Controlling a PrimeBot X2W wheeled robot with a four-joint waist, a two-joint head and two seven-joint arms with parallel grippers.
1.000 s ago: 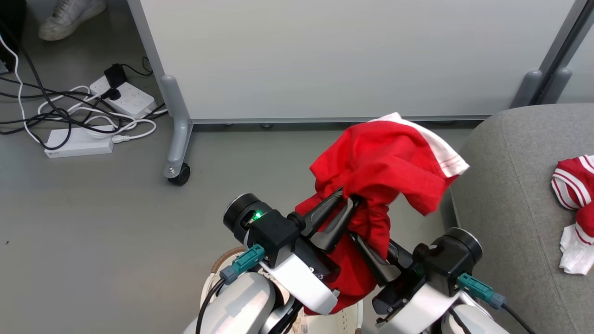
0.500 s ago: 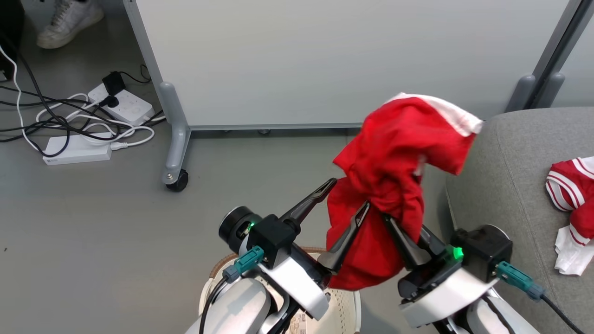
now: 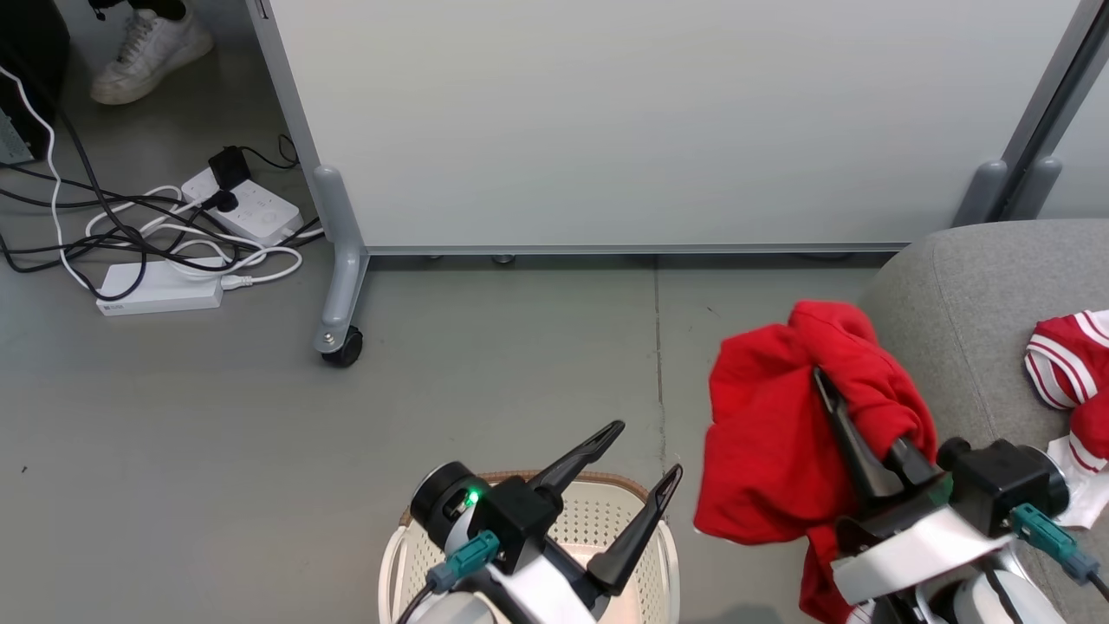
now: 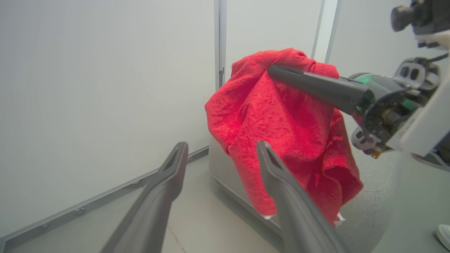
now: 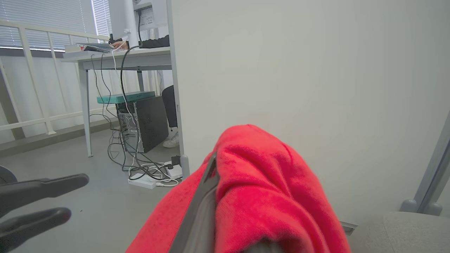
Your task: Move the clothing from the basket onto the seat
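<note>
Nearest you, the left gripper (image 3: 646, 447) hangs over the basket (image 3: 598, 520), well left of the seat (image 3: 953, 277), jaws wide and empty. The right gripper (image 3: 821, 381), clamped on the red clothing (image 3: 762, 459), hangs just left of the seat's edge, so carry it rightward. Another garment (image 3: 1070, 355) lies farther along the seat.

no legible text or numbers, small dark mark on the white power strip (image 3: 160, 297) too tiny to read
</note>
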